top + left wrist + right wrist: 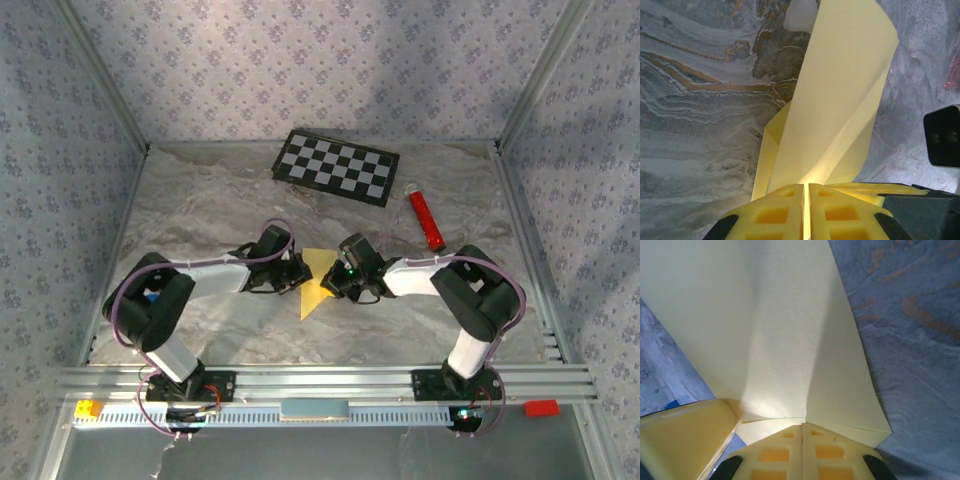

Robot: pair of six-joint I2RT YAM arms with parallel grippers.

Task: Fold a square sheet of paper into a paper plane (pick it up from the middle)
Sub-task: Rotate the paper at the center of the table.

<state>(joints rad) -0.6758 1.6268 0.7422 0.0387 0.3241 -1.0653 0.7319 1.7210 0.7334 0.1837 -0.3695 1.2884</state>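
**Item: sheet of paper (318, 280), pale yellow.** You find it well apart from the checkerboard panel (336, 166), on the side nearer the arm bases and roughly in line with the panel's middle. It sits between the two grippers.

**Condition.** From above it reads as a tapering shape, with its point turned away from the panel. The left wrist view (835, 100) shows a lengthwise crease and a second layer folded beneath. The right wrist view (780, 330) shows soft creases fanning from the pinch and a folded flap at the near edge.

**Item: left gripper (296, 272).** The fingers are clenched together (806, 187) on the paper's edge, which rises straight out from between them.

**Item: right gripper (335, 283).** It is likewise clenched (802, 427), pinching the opposite side of the paper.

**Item: red tube (425, 220).** It lies just beside the panel's right end and takes no part.

**Progress, as judged.** You are about midway. The pick-up is done and the first folds are in. The shape is too broad and loose for a finished plane. You have the lengthwise folds to sharpen and the wings to fold down.
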